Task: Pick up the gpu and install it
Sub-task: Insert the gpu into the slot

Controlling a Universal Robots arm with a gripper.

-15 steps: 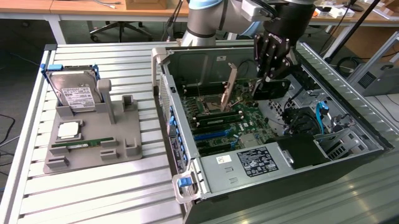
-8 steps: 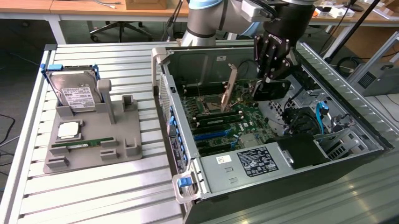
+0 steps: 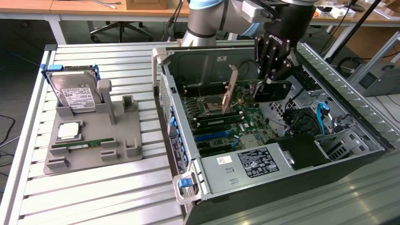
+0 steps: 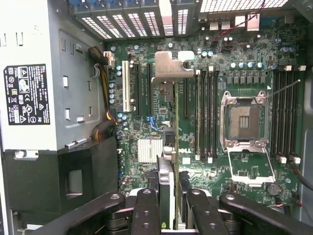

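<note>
Black claw fingers (image 4: pixel 146 215) clamp the gpu (image 4: pixel 168 147) edge-on, its silver bracket (image 4: pixel 168 68) farthest out, seemingly so the card's edge meets the motherboard (image 4: pixel 244 68) slots below.

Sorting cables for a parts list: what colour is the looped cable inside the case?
Blue cable, clearest in the exterior view.

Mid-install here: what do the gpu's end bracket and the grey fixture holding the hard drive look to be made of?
The gpu's end bracket: bare metal by the look, silvery, stamped thin and bent over at the tip, dull sheen. The board below it seems a dark circuit laminate. The grey fixture: probably plastic, possibly printed; matte, uniform grey, blocky posts, no glint. The hard drive in it has a shiny metal casing and a white label.
</note>
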